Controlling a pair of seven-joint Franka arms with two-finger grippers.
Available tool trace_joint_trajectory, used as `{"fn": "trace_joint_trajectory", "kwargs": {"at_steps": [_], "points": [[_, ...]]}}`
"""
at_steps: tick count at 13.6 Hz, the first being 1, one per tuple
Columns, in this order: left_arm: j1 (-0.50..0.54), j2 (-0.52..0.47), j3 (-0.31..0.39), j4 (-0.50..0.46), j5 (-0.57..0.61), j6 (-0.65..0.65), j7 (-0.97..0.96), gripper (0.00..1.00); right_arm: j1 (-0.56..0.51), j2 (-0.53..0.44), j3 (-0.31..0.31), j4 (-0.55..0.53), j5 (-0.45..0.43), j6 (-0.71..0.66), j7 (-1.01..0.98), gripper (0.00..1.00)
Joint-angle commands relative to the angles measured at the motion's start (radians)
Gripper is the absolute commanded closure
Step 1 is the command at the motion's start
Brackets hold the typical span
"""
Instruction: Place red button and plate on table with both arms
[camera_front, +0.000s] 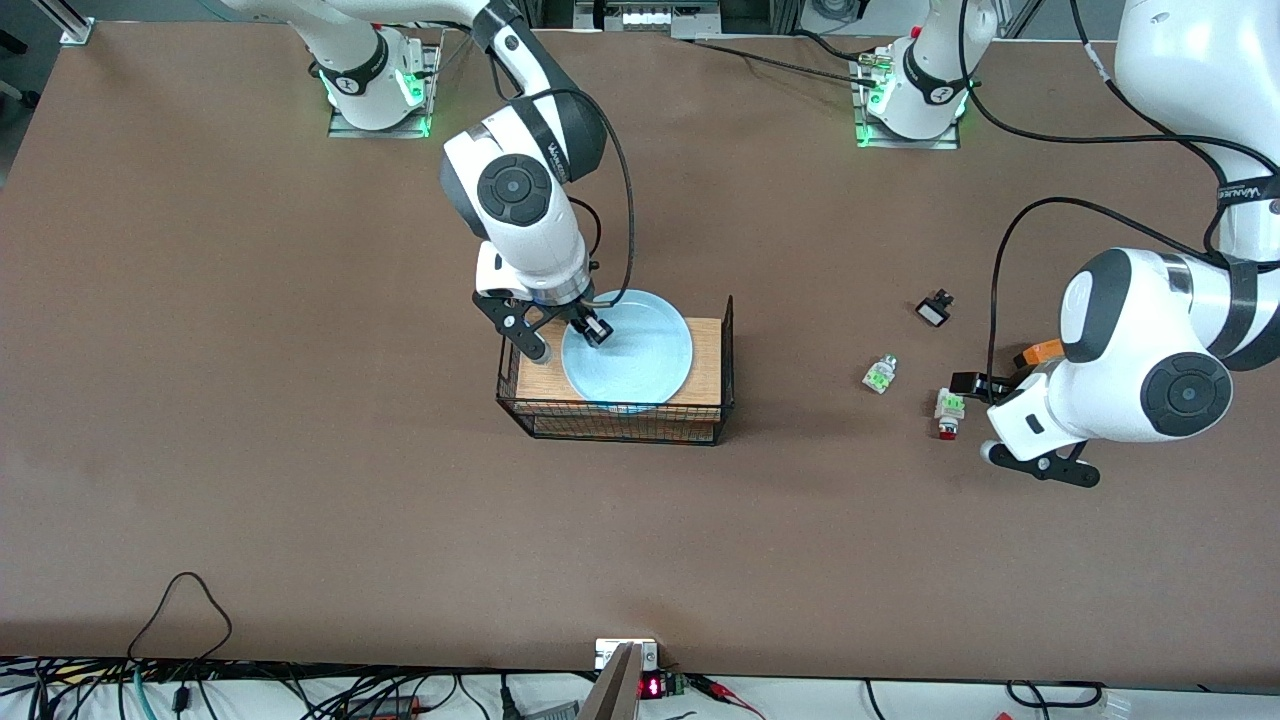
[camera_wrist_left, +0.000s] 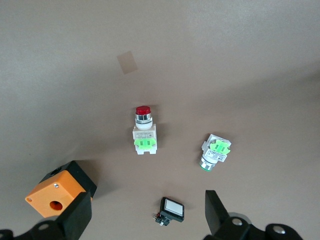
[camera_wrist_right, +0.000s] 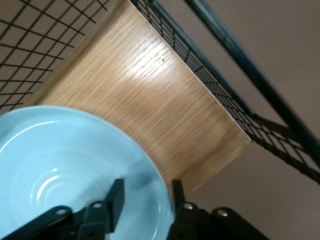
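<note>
The pale-blue plate (camera_front: 640, 360) lies on the wooden top of a black wire basket (camera_front: 620, 422). My right gripper (camera_front: 566, 338) is open and straddles the plate's rim at the right arm's end, one finger inside and one outside; the right wrist view shows the plate (camera_wrist_right: 60, 155) and that gripper (camera_wrist_right: 146, 197). The red button (camera_front: 948, 412) lies on the brown table (camera_front: 300, 400) toward the left arm's end. My left gripper (camera_front: 975, 385) is open, empty and above the table beside it. In the left wrist view the red button (camera_wrist_left: 143, 132) is ahead of the gripper (camera_wrist_left: 147, 215).
A white-green piece (camera_front: 880, 374) without red lies beside the red button, toward the basket. A small black-and-white part (camera_front: 935, 308) lies farther from the front camera. An orange box (camera_front: 1040, 352) sits by the left hand. The basket's wire wall (camera_front: 730, 350) rises at the left arm's end.
</note>
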Motion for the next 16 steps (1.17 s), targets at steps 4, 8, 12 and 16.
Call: {"fn": "trace_joint_trajectory", "kwargs": {"at_steps": [4, 8, 12, 16], "points": [[-0.005, -0.011, -0.003, 0.005, 0.006, -0.022, 0.0, 0.0, 0.0, -0.02, 0.0, -0.02, 0.015, -0.005, 0.001, 0.95], [-0.01, -0.013, -0.003, 0.005, 0.006, -0.022, 0.0, 0.0, -0.011, -0.055, 0.0, -0.022, 0.014, -0.02, -0.001, 1.0], [-0.01, -0.019, -0.003, 0.005, 0.006, -0.025, 0.0, 0.0, -0.051, -0.17, 0.001, -0.022, 0.015, -0.155, -0.085, 1.0], [-0.008, -0.036, -0.006, 0.007, 0.002, -0.032, -0.009, 0.0, -0.074, -0.304, 0.001, -0.014, 0.017, -0.266, -0.119, 1.0]]}}
